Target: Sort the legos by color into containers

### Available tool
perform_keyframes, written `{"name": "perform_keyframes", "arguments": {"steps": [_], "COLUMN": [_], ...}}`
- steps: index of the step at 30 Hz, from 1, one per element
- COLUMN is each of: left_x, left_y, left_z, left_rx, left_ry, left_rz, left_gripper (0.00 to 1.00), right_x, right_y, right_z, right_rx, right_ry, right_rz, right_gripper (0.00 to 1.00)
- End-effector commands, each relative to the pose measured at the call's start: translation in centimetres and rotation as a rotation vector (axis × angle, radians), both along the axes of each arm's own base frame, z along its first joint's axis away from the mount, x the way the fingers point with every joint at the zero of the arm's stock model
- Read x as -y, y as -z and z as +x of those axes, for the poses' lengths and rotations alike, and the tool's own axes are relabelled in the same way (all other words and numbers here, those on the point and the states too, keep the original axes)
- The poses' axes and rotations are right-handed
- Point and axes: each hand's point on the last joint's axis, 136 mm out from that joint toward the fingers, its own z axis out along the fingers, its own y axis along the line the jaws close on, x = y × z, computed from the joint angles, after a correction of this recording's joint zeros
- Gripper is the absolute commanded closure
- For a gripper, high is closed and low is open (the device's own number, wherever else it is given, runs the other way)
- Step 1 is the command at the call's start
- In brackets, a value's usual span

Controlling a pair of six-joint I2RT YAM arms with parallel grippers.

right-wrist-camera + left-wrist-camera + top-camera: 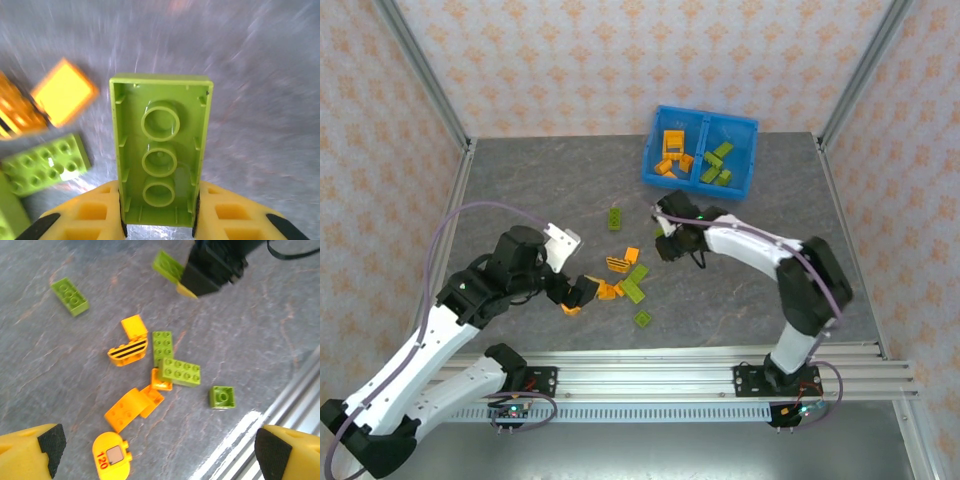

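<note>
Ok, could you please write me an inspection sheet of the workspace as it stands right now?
Surface: grey marbled table, no spills seen.
Job's things: blue bin at the far side, orange legos in its left compartment, green legos in its right; mixed loose pile mid-table; stray green brick apart from it.
Clutter: nothing seen.
Hands: left hand open above the pile; right hand shut on a green brick, hollow underside facing its camera.
Cables: purple cable loops off the left arm; second purple cable along the right arm.
Surroundings: patterned walls, aluminium posts, rail at the near edge.
</note>
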Motion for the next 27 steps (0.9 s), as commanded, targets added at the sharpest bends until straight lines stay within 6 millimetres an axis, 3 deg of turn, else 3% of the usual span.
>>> {"name": "perform_keyframes", "arguments": {"steps": [1, 4, 7, 11, 16, 20, 27], "left_x": [1.1, 0.8, -0.1, -0.9, -1.0, -1.1, -1.1], "left_y": [-0.8, -0.9, -0.6, -0.4, -0.4, -0.4, -0.7], "left_z": [-0.5, -0.6, 0.0, 0.6, 0.9, 1.0, 1.1], "left_rx": [0.040, 0.057, 0.073, 0.084, 0.075, 0.073, 0.080], "left_ry": [0.083, 0.075, 0.024, -0.033, -0.045, -0.049, -0.052], "left_rz": [-0.053, -0.052, -0.024, -0.003, -0.010, -0.017, -0.026], "left_gripper": [0.00, 0.00, 0.00, 0.00, 0.00, 0.00, 0.00], "right_x": [1.7, 5.9, 9.7, 12.9, 15.2, 16.5, 16.4], "right_y": [-6.9, -10.1, -10.9, -10.1, -7.1, -6.0, -7.9], "right_z": [4.4, 7.9, 11.6, 16.8, 22.4, 24.5, 24.8], "right_rx": [0.192, 0.276, 0.284, 0.262, 0.215, 0.199, 0.187], "right_ry": [0.214, 0.405, 0.574, 0.701, 0.776, 0.827, 0.800], "right_rz": [0.232, 0.312, 0.311, 0.288, 0.196, 0.150, 0.132], "right_gripper": [0.68, 0.67, 0.67, 0.67, 0.67, 0.63, 0.46]}}
